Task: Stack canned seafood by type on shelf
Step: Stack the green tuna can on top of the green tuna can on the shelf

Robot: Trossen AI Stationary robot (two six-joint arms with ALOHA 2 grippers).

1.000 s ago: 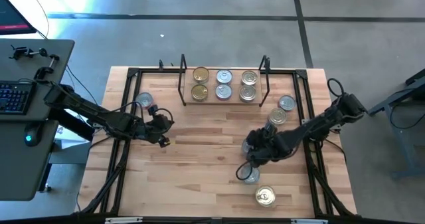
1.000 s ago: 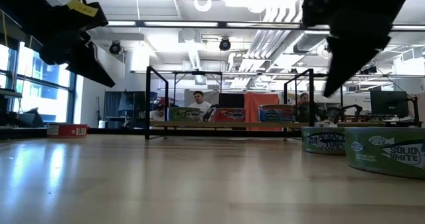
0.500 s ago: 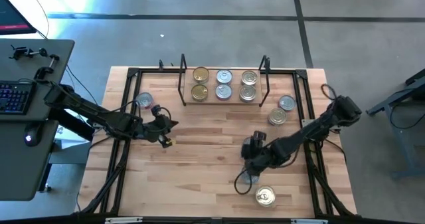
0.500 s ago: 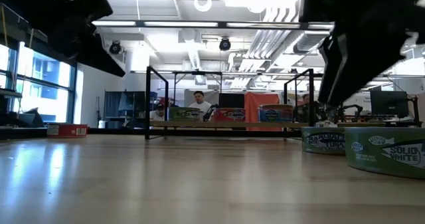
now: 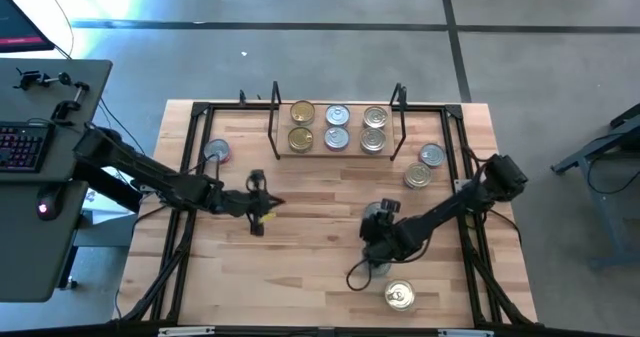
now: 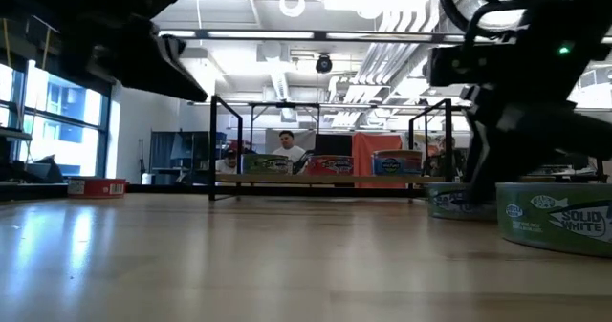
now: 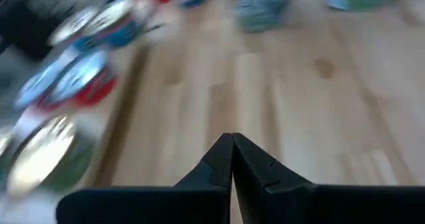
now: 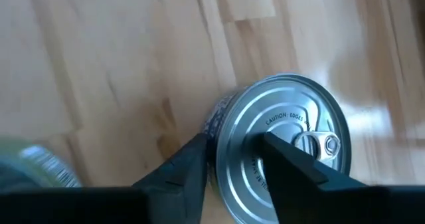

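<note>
The shelf (image 5: 319, 153) at the far middle carries several cans in three short rows: gold lids (image 5: 301, 125), silver (image 5: 337, 126), gold-grey (image 5: 374, 128). Loose cans stand on the table: two at the right (image 5: 425, 165), a gold one (image 5: 400, 295) near the front edge, a reddish one (image 5: 216, 152) at the left. My right gripper (image 8: 232, 151) is down over a silver-lidded can (image 8: 285, 144), with one finger (image 8: 189, 167) beside its wall and the other (image 8: 282, 161) in front of its lid. My left gripper (image 7: 232, 147) is shut on nothing and hovers left of the table's middle (image 5: 266, 203). My right gripper comes at the silver-lidded can from above, slanting, fingers on either side of its rim (image 8: 222, 134). Whether a finger touches the can, I cannot tell. The can stands upright on the table.
A black metal frame (image 5: 185, 177) runs round the tabletop. Bare wood lies between the two arms and in front of the shelf. In the low view, two green-labelled cans (image 6: 555, 219) stand at the right. People sit in the room behind the table.
My right gripper has gone toward the near edge and down, ending over the silver-lidded can. My left gripper has gone toward the table's right edge, staying shut and above the table. No can has moved.
</note>
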